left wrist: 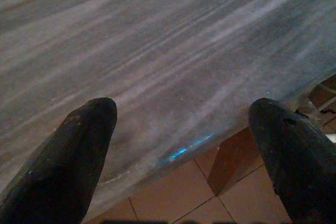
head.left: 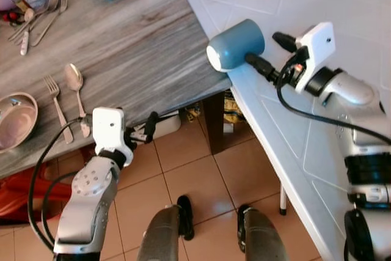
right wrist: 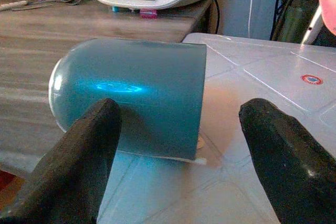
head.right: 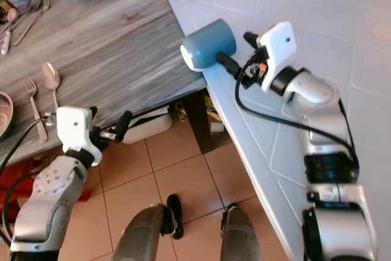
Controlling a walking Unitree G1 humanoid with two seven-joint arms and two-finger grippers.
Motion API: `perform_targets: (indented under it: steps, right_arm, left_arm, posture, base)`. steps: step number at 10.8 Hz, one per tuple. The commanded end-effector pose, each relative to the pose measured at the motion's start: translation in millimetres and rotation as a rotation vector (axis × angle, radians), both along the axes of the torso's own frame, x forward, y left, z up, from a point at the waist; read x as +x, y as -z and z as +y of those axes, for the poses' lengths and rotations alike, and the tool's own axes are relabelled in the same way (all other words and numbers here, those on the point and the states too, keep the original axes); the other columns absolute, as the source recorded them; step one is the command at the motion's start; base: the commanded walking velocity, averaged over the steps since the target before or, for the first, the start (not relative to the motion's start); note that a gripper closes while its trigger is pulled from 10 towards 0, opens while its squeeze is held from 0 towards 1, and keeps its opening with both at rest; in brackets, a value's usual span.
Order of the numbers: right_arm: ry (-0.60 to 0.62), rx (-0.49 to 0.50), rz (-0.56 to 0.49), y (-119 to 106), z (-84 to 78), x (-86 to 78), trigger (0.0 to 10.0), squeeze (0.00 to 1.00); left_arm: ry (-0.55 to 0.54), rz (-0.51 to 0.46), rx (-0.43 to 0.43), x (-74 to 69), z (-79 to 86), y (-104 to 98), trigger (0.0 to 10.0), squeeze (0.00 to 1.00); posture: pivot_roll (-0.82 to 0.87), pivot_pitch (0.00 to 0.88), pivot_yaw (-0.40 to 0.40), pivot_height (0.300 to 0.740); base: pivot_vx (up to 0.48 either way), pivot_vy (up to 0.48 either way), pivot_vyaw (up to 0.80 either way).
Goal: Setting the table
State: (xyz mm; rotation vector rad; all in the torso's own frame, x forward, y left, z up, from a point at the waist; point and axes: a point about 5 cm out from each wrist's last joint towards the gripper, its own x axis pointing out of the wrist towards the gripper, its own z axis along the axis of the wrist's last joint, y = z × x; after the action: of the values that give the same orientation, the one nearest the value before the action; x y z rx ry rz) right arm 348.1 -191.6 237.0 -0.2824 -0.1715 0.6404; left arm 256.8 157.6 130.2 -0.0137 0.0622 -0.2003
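Lighting is bright and even, daylight in character. The white table (head.left: 317,4) is near overexposure, with faint surface detail. The blue cup (right wrist: 131,95) carries a streak of glare on its flank beside one of the right jaws, and casts a soft shadow beneath itself. The grey wooden table (left wrist: 168,51) ahead of the left jaws is in fair focus, with a small cyan glint at its edge. The floor tiles (head.left: 201,175) under the tables lie in moderate shade. Both stereo views are sharp.
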Motion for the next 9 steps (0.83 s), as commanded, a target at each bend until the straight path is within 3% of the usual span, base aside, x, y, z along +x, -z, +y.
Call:
perform_targets:
  steps: [1,5,9]
  right_arm:
    - [-0.027,-0.028,-0.007,-1,1.8,1.1,10.0,0.0]
    - [-0.06,0.0,-0.014,-7,1.1,11.3,10.0,0.0]
    - [-0.222,0.033,0.033,-4,23.0,16.1,10.0,0.0]
  left_arm:
    - [-0.028,0.013,0.027,-4.3,8.8,1,10.0,0.0]
    - [-0.019,0.025,0.038,-6.8,9.0,1,10.0,0.0]
    - [-0.032,0.037,0.052,-9.6,12.2,1,10.0,0.0]
  posture:
    - [0.06,0.329,0.167,0.74]
    - [0.07,0.351,0.179,0.74]
    - [0.08,0.356,0.175,0.74]
  base:
    - [0.0,0.0,0.0]
    - [0.0,0.0,0.0]
    - [0.0,0.0,0.0]
